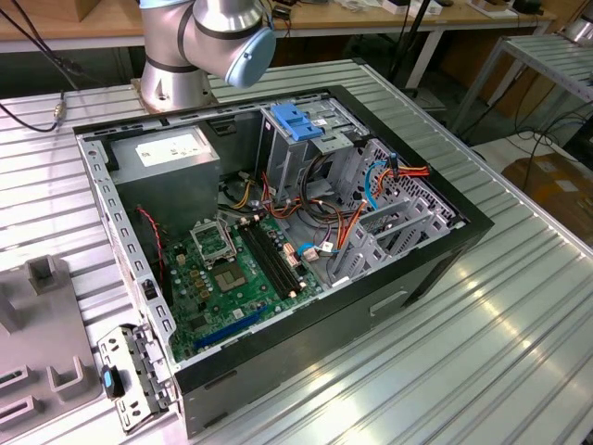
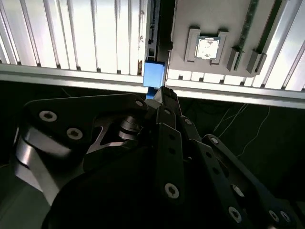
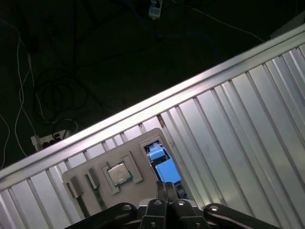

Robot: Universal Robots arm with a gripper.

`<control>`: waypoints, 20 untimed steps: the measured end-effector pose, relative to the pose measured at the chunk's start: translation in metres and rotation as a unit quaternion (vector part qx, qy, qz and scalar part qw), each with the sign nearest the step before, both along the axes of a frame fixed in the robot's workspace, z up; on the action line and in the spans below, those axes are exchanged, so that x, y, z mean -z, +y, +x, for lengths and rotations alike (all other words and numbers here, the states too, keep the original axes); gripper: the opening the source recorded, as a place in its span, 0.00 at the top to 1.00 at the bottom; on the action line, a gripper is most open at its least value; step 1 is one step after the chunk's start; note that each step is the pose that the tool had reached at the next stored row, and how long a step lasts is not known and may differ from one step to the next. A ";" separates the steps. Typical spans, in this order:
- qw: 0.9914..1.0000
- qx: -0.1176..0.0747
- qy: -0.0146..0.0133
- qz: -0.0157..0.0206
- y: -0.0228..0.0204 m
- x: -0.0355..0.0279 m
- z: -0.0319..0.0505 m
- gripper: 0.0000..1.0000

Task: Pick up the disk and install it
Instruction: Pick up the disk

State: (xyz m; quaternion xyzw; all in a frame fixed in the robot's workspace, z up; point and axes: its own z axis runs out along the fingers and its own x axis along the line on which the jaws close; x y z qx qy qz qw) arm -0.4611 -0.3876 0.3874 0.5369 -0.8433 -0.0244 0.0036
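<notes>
The disk (image 2: pixel 153 75) stands on its thin edge in a slot. Its blue frame faces up, in a grey tray (image 2: pixel 190 14) that also holds a square chip (image 2: pixel 208 48). In the exterior view the disk (image 1: pixel 134 371) is out of sight, unlike the open computer case (image 1: pixel 371 297).

Standing it upright looks deliberate. A narrow edge raised off the table (image 1: pixel 500 324) gives something to pinch from above, which a flat-lying drive would not. The tray probably serves the same purpose, keeping each part at a known spot.

In both wrist views the gripper (image 2: pixel 163 91) hangs above the disk and well apart from it, pointing down roughly in line with the blue edge. Its fingertips look pressed together with nothing between them (in the first wrist view the gripper (image 3: pixel 167 187) ends in two tips lying side by side). So I judge that the disk (image 3: pixel 164 167) has not yet been picked up.

The case lies on its side with the cover off, which leaves its inside open to reach from above. Inside it a tall grey cage (image 1: pixel 296 148) with a blue top stands near the back wall, likely the place meant for the disk.
</notes>
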 end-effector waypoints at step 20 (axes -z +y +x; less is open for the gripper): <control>0.995 -0.102 0.000 0.000 0.0000 0.0000 0.0001 0.89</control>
